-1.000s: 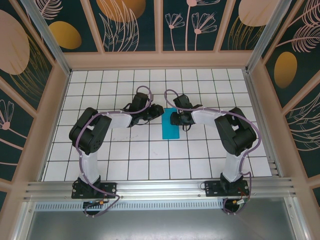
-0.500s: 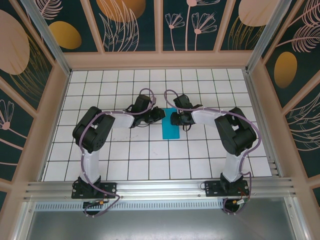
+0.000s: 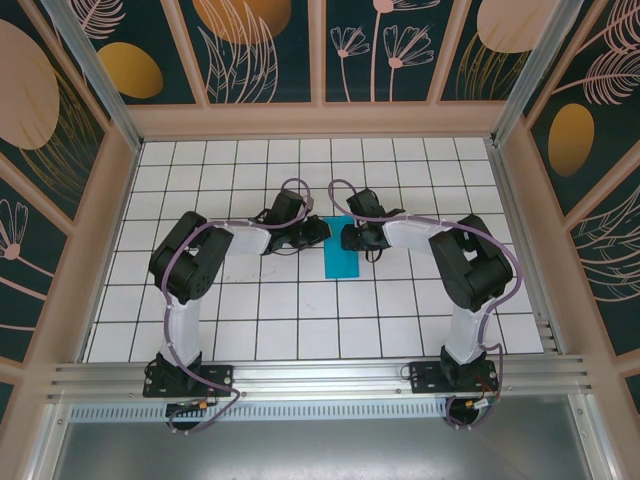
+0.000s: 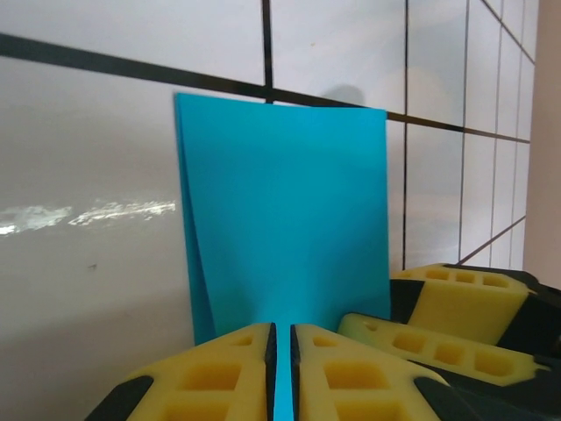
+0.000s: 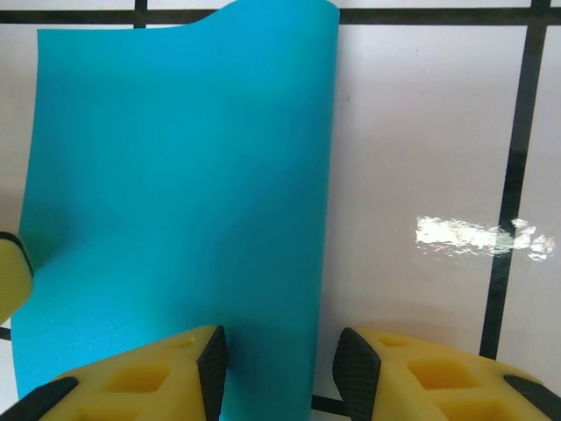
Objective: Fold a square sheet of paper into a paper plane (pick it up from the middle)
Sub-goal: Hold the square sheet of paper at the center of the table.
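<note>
Sheet of paper [image 3: 341, 255]: teal, folded to a narrow strip, lying mid-worktop [image 3: 300, 310] on white tiles between both arms. Left hand [image 4: 281, 342]: closing on one edge of the sheet. Right hand [image 5: 280, 351]: released, fingers apart astride the opposite edge.

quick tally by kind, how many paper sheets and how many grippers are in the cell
teal-blue paper sheet: 1
grippers with yellow pads: 2 (left gripper, right gripper)
total: 3
</note>
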`<state>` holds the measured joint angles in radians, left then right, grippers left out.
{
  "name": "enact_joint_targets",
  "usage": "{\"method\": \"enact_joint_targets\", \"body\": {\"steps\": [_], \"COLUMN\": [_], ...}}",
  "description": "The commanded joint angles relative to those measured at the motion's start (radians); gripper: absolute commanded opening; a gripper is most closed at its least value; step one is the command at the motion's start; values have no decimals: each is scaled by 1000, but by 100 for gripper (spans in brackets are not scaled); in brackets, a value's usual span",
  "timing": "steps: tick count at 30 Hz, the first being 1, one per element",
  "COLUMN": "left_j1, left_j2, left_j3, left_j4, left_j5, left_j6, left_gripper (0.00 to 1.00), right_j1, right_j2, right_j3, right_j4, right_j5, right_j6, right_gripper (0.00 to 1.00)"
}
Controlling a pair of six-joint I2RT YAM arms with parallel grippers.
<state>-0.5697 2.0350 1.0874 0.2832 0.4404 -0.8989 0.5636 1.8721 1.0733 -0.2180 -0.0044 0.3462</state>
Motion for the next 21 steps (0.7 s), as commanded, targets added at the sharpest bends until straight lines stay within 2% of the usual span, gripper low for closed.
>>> {"method": "enact_joint_targets", "body": {"steps": [1, 21], "left_j1": [-3, -3], "left_j2": [24, 45], "left_j3": [28, 49], "left_j4": [-29, -77], "left_j5": [-2, -16], "left_j6": [23, 35], "left_gripper": [17, 15], "right_j1": [-10, -11], "right_j2": [122, 136], "right_j3": [-41, -39], "right_j4": [-43, -44], "right_j5": [6, 13], "right_j6": [2, -32], "right_gripper": [44, 42]}}
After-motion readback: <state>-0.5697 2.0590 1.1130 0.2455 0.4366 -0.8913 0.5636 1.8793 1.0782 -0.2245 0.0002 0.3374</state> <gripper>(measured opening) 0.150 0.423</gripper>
